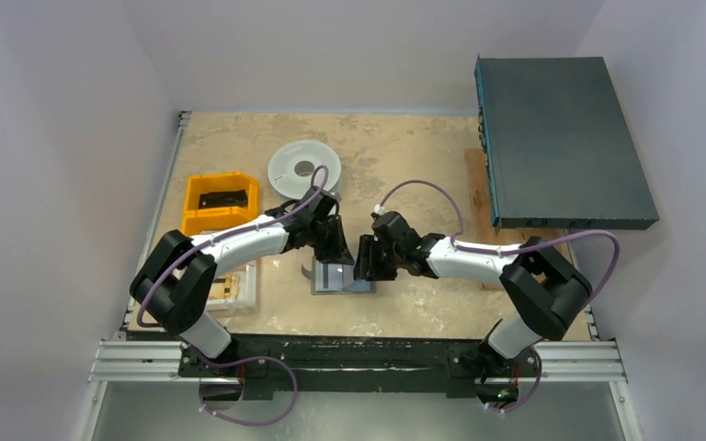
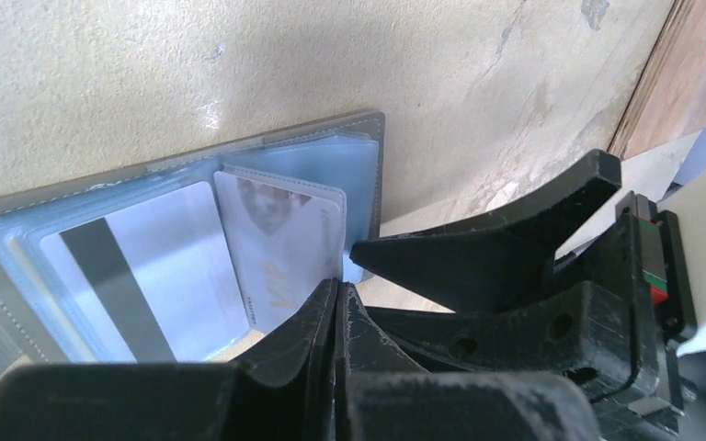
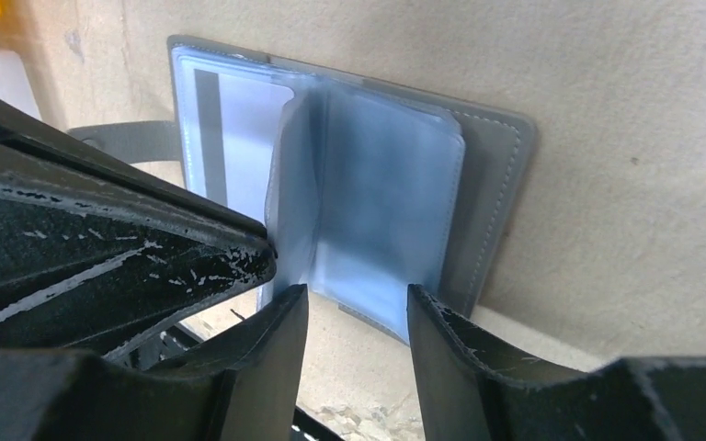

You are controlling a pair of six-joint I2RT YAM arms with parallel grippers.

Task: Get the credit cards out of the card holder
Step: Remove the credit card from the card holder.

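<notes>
Left pincer (image 2: 335, 299), right pincer (image 3: 357, 317), one unfolded card holder (image 3: 501, 175), two cards (image 2: 152, 276) (image 2: 285, 243)

A pale grey round plastic spool (image 1: 299, 168) lies flat on the beige mottled tabletop (image 1: 404, 156). Beside it, to the left, a yellow plastic bin (image 1: 195, 220) holds a black item (image 1: 221, 197). Nearer, a clear plastic container (image 1: 239, 287) holds wooden pieces. At right, a dark teal flat rectangular case (image 1: 561, 138) partly covers a wooden board (image 1: 476, 184).
</notes>
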